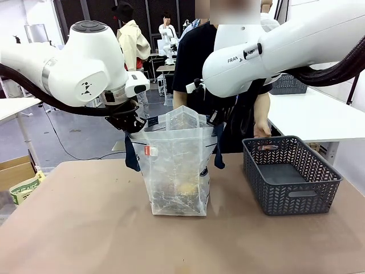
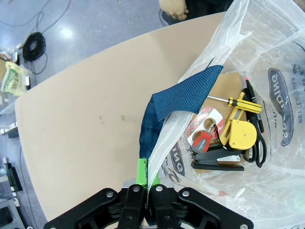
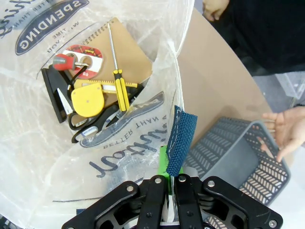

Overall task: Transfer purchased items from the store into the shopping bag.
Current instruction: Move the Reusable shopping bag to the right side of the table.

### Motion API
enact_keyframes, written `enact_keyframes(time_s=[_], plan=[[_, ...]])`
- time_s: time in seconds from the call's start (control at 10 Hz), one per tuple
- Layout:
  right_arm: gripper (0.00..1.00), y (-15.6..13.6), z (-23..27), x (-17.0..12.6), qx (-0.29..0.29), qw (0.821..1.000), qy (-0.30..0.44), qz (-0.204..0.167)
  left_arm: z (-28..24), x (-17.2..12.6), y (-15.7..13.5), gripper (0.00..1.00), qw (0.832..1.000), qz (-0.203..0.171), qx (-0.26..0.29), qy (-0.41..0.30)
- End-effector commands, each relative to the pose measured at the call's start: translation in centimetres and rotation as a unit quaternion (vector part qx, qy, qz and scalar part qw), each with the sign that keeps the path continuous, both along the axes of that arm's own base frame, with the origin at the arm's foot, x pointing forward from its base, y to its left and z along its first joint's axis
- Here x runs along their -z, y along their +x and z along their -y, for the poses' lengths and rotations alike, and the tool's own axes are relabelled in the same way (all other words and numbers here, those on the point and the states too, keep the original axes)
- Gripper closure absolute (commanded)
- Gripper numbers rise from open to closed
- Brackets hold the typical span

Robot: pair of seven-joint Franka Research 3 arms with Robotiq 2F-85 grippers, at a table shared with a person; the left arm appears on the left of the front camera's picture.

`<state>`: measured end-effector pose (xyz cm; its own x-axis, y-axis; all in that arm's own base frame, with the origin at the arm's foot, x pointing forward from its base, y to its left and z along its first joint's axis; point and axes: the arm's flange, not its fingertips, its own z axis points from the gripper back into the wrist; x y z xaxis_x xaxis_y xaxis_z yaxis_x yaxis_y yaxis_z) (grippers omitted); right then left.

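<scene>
While both arms hold the shopping bag [image 1: 174,171] open at centre of the table [image 1: 74,228], the transfer looks about done. The basket [image 1: 296,197], at right of the front view, seems empty, w/ a person's hand [image 1: 262,130] at its far rim.

Left gripper [image 2: 145,168] is clenched on bag film beside the navy handle [image 2: 183,93]. Right gripper [image 3: 170,164] is clamped on the other handle strap [image 3: 180,138] & rim.

Next move, I'd judge: confirm nothing's left in the basket, then let go gently so the bag doesn't slump.

Front view gives only a yellowish blur thru the plastic. Wrist views look down inside: tan notebook [image 3: 133,52], scissors [image 3: 90,126], stapler [image 2: 217,160], yellow tape measure [image 3: 87,101], screwdriver [image 3: 119,86], red tape pack [image 3: 78,56].
</scene>
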<state>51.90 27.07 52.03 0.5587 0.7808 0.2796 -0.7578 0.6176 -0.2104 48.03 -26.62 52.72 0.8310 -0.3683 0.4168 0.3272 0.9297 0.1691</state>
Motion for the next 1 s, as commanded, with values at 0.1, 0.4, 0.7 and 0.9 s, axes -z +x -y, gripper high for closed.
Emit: enact_keyframes(time_s=[0.1, 0.4, 0.7, 0.9], plan=[[1.0, 0.0, 0.1, -0.1, 0.0, 1.0, 0.0, 0.001, -0.2, -0.1, 0.0, 1.0, 1.0, 0.002, -0.001, 0.001], [1.0, 0.0, 0.1, -0.1, 0.0, 1.0, 0.0, 0.001, -0.2, -0.1, 0.0, 1.0, 1.0, 0.002, -0.001, 0.001], [1.0, 0.1, -0.5, -0.2, 0.031, 0.999, 0.013, -0.017, 0.1, -0.4, -0.1, 1.0, 1.0, 0.0, -0.007, -0.008], [1.0, 0.1, -1.3, -1.1, 0.071, 0.996, 0.031, -0.045, 0.5, -1.2, -0.4, 1.0, 1.0, -0.003, -0.012, -0.024]])
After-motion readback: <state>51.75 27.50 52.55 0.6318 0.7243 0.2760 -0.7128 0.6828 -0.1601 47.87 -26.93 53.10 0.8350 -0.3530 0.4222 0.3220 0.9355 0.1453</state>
